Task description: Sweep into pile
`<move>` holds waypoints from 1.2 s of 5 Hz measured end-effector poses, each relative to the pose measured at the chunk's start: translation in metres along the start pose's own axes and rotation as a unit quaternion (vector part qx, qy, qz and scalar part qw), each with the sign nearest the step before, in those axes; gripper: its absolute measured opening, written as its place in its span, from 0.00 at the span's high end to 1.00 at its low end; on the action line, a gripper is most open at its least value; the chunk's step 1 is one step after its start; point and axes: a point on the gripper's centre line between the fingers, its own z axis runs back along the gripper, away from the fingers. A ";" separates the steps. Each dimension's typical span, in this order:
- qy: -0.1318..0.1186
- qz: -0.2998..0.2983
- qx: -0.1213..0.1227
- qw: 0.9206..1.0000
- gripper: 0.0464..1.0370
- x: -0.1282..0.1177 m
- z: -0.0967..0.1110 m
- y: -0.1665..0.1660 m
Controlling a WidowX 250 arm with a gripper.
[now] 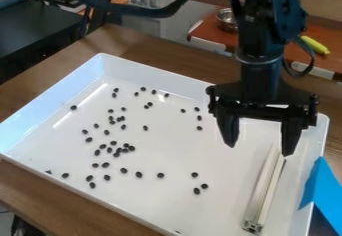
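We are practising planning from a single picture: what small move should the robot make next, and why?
Probably lower the open end effector onto the pale bar and grip it. The bar lies in the white tray just below the fingertips, ungripped, and the dark beans are scattered, so it looks like the sweeping tool.

No text, label, brand, number or sign can be read.
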 end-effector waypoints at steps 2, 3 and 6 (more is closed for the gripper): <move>0.011 0.005 0.011 1.000 0.04 -0.003 -0.011 0.003; 0.015 -0.004 0.024 1.000 0.04 -0.008 -0.023 -0.001; -0.033 0.049 0.066 0.996 0.04 -0.009 -0.054 -0.004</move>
